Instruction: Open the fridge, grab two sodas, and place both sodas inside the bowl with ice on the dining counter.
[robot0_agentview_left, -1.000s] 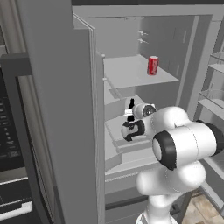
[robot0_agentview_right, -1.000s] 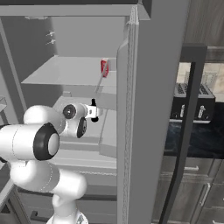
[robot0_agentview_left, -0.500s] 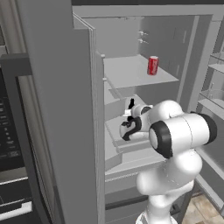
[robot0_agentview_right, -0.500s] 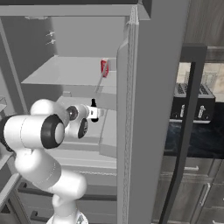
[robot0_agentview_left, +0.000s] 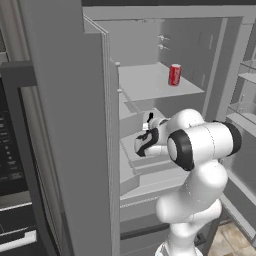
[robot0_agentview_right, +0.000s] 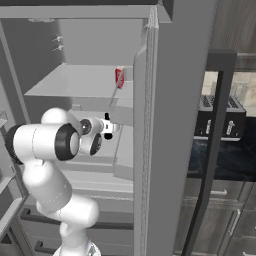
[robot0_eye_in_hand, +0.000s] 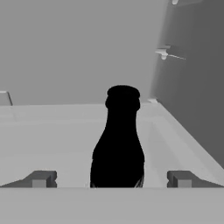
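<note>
The fridge (robot0_agentview_left: 65, 125) stands open before me. My gripper (robot0_eye_in_hand: 112, 178) is inside it at the lower shelf, jaws fully apart and holding nothing. The dark bottle (robot0_eye_in_hand: 118, 144) stands upright between my fingertips. The red can (robot0_agentview_left: 174, 75) stands on the upper shelf.

The gripper (robot0_agentview_left: 148, 120) reaches into the open fridge (robot0_agentview_left: 75, 125) at the lower shelf (robot0_agentview_left: 131, 165); a red soda can (robot0_agentview_left: 174, 75) stands above it, to its right.
</note>
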